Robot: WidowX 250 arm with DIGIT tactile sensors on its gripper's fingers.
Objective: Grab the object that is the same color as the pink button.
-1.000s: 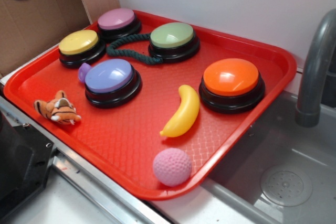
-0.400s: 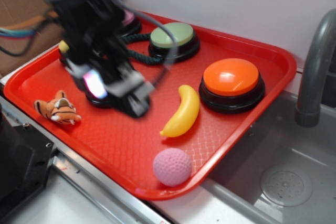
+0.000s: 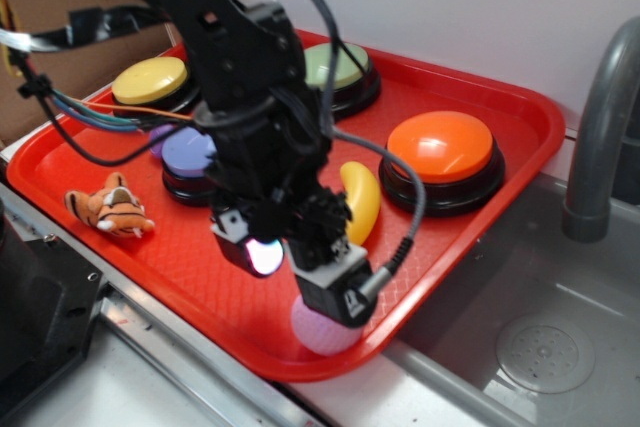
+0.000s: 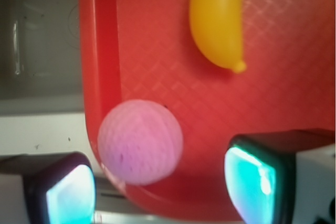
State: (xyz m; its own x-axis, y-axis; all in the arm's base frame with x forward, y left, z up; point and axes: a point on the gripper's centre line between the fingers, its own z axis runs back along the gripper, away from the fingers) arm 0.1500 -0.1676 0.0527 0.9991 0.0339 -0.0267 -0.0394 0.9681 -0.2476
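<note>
While the black robot arm (image 3: 240, 77) reaches across the wide red plastic tray (image 3: 500, 112), its gripper (image 4: 160, 192) hangs just above the tray's near corner, jaws spread with nothing between them. Further back on the tray sit round dome buttons on black bases: orange (image 3: 440, 147), lavender-blue (image 3: 185, 152), yellow (image 3: 150, 79) and green (image 3: 350, 67); the pink button is hidden behind the arm. A yellow plastic banana (image 3: 362, 202) lies mid-tray, and a small striped tiger toy (image 3: 108, 209) rests near the left edge.

The small pink dimpled ball (image 4: 140, 141) sits against the tray's raised rim at that near corner, partly covered by the gripper in the exterior view. In the wrist view it lies between the two glowing teal fingertips (image 4: 247, 179), though nearer the left one.

To grasp it well, the jaws probably need centring over the ball, then lowering until the pads flank its widest part; the rim beside it may block one finger. Its round, light-looking body could roll away if nudged off-centre.
</note>
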